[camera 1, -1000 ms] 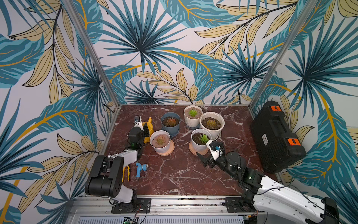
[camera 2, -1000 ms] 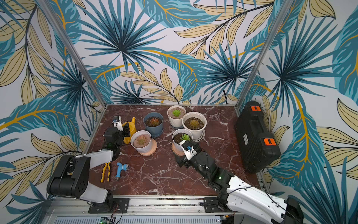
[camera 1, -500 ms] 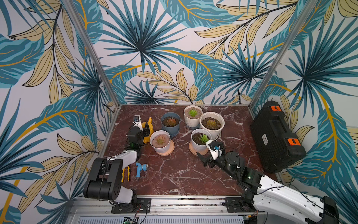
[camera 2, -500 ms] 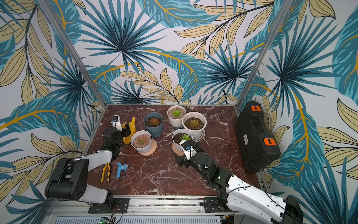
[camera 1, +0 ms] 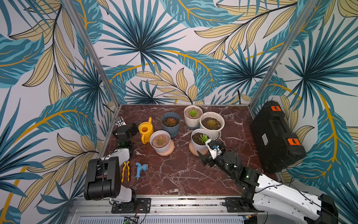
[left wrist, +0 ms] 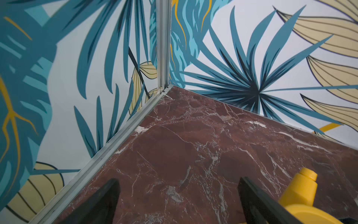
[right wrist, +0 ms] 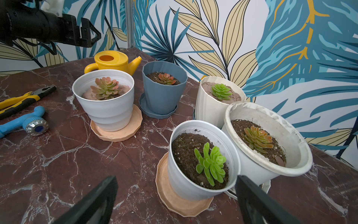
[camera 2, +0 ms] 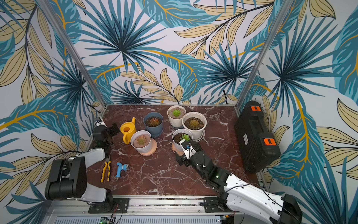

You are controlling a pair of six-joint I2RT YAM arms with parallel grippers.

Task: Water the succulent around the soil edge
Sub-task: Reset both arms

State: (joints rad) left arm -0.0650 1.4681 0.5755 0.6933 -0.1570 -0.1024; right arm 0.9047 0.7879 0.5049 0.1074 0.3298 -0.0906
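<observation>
The yellow watering can [camera 1: 145, 130] [camera 2: 126, 131] stands upright at the table's left, next to the pots. My left gripper [camera 1: 133, 128] [left wrist: 178, 182] is open just left of it; only bare marble lies between the fingers, and the can [left wrist: 302, 195] sits outside one finger. A green succulent [camera 1: 203, 138] [right wrist: 211, 163] grows in dark soil in a white pot [right wrist: 186, 180] on a peach saucer. My right gripper [camera 1: 208, 148] [right wrist: 175, 180] hovers open at that pot's near side, holding nothing.
Other potted succulents stand close by: a white pot on a saucer [camera 1: 160, 144], a blue pot [camera 1: 170, 129], a cream pot [camera 1: 192, 118] and a wide white pot [camera 1: 212, 126]. Yellow pliers [camera 1: 125, 170] and a blue hose nozzle [camera 1: 139, 169] lie front left. A black case [camera 1: 275, 135] leans at the right.
My left jaws have opened and let go of the watering can, which stays standing on the table. The right arm has not moved.
</observation>
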